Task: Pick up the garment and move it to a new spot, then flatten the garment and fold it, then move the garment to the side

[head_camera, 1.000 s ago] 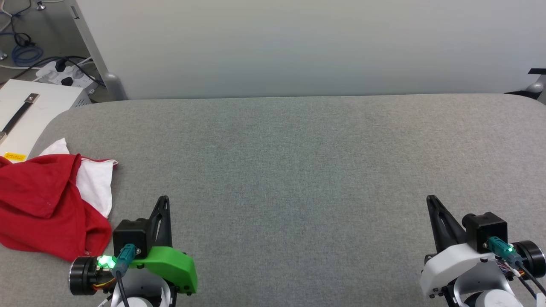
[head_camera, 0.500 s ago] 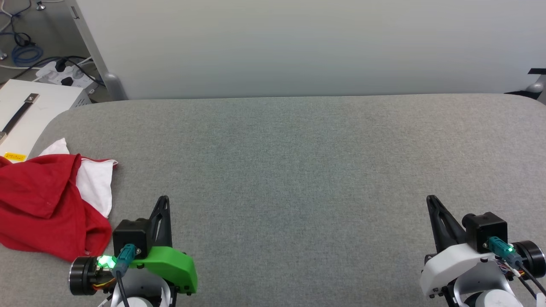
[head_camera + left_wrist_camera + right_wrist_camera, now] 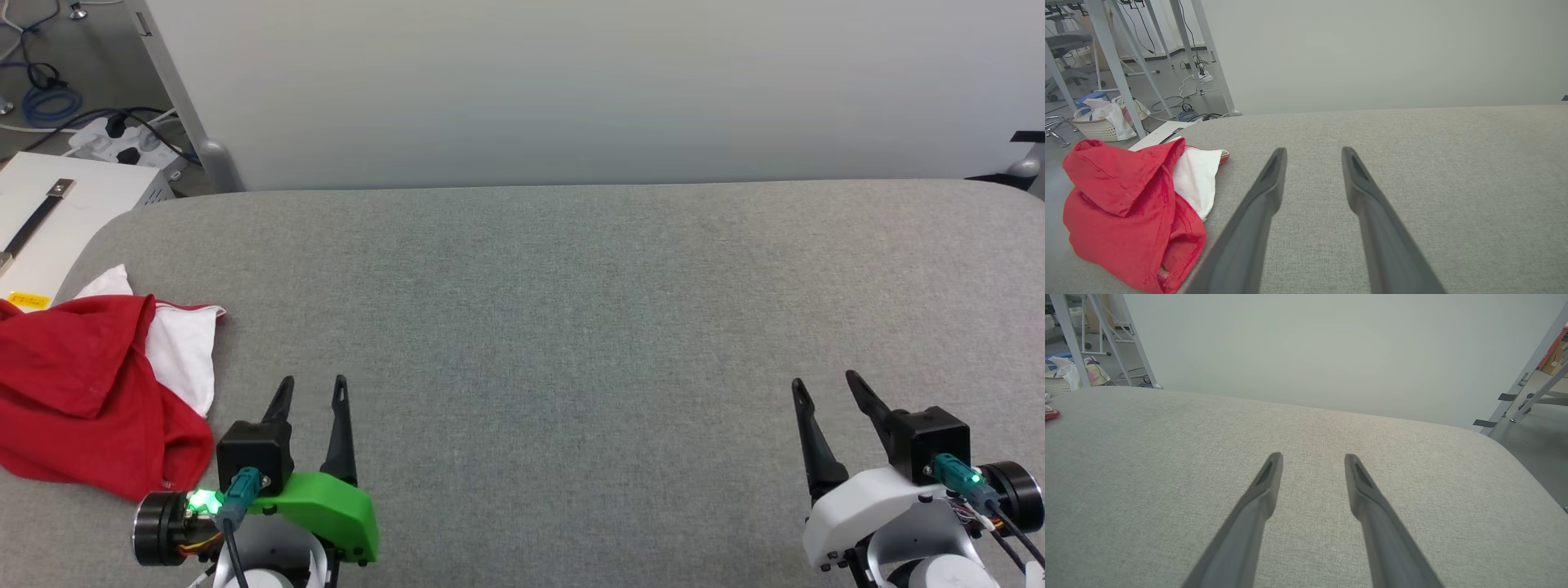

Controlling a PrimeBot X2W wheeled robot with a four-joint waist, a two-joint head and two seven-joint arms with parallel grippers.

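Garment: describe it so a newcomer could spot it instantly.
Find the wide grey padded table before the robot and go to its near left edge, just left of the left gripper. There the garment lies in a crumpled heap. It is bright red cloth with a white sleeve showing, soft and rumpled beside the rigid green-shelled gripper.

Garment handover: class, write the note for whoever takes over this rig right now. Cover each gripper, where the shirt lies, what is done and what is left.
Left gripper: open and empty, over the grey table, just right of the garment and not touching it.
Right gripper: open and empty, over bare table at the right end.
The garment: a crumpled red-and-white heap at the table's left end.
Done: nothing yet; the garment has not been picked up.
Left: pick it up, move it to a new spot, flatten it, fold it, then move it to the side.
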